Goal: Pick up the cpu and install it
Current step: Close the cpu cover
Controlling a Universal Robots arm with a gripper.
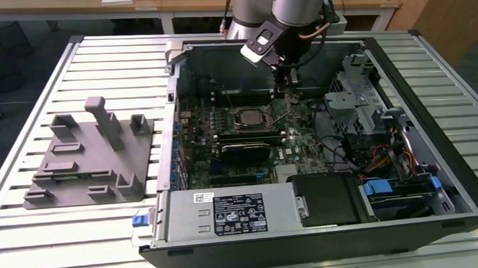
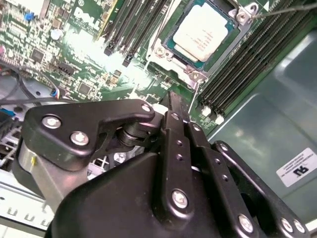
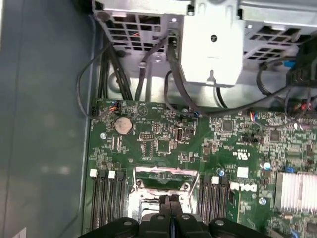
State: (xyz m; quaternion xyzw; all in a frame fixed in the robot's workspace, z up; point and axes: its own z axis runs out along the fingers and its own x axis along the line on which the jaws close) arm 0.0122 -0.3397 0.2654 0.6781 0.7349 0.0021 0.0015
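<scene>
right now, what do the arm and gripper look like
The arm is a silver-grey cylinder with a brownish cable looping beside its wrist. The gripper is black and jointed, studded with silver screws, ending in slim fingers.

1 arm [image 1: 298, 7], silver-grey, entering at the top of the exterior view, wrist pitched steeply downward. 1 gripper [image 1: 287, 78], black, hung below the wrist, tips lowest. 2 fingers [image 2: 176, 129], seen in both wrist views, pressed flat together along their length, closed tip to tip. Black linkage bars [image 2: 89, 129] folded in on either side.
</scene>
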